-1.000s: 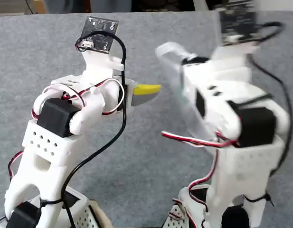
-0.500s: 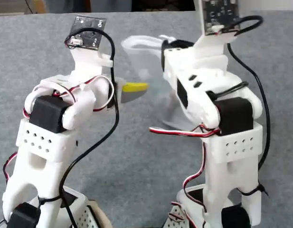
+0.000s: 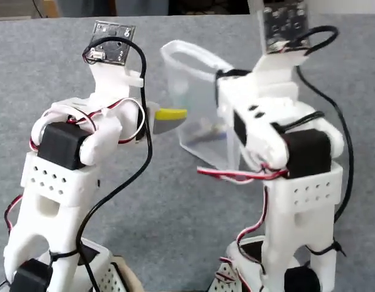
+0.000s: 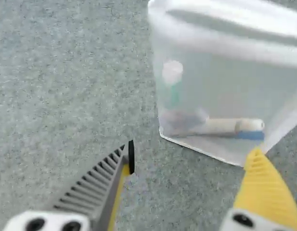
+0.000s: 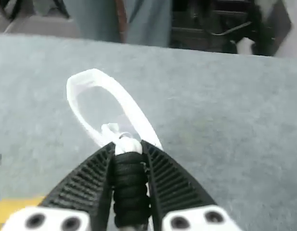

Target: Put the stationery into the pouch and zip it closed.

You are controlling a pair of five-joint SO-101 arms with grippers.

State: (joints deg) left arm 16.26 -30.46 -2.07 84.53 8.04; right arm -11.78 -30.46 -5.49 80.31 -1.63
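A clear plastic pouch hangs upright above the grey table, its mouth open at the top. My right gripper is shut on the pouch's white rim; in the high view it sits at the rim. Inside the pouch lie a white pen with a blue cap and a green-tipped piece. My left gripper is open just beside the pouch's lower corner, its yellow finger pointing at the pouch wall.
Grey felt covers the table. Both white arm bodies stand near the front edge, one on each side of the pouch. A person's legs and dark equipment stand beyond the far edge.
The right arm has swung and raised the pouch, which now hangs upright with its contents at the bottom. The left arm shifted slightly left and then stayed put.
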